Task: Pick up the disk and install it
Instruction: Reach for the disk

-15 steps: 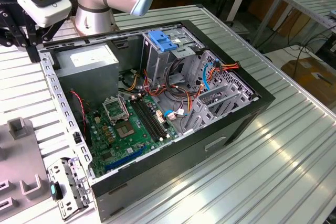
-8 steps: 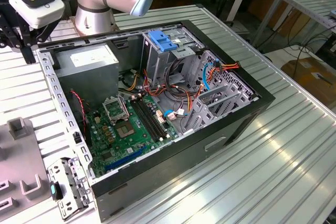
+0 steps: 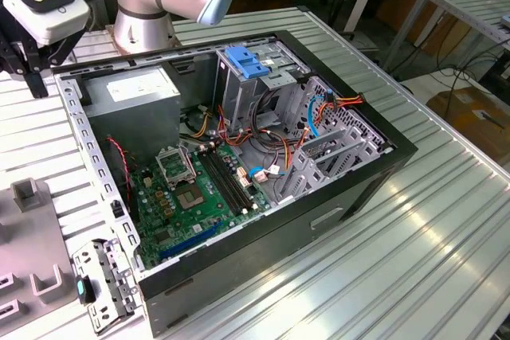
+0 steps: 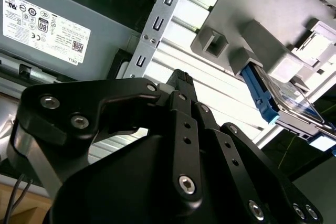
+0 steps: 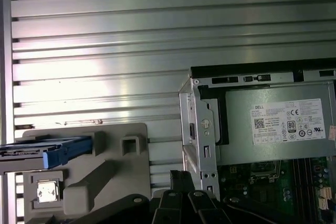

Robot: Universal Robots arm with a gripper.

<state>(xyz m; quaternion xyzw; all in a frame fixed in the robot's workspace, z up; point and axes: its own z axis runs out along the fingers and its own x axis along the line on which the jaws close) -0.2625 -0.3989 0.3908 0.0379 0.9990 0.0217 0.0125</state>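
Disk seated in grey holder, fingers closed together on nothing, printed white label on grey box

Bright, even overhead light fills the exterior view. The ribbed aluminium table gives off soft white glare toward four o'clock, while the computer case holds shade beneath the power supply near ten o'clock. In the first wrist view the table's ribs flare almost white in bands. In the second wrist view the gripper is a dark mass with small glints on its bolts.
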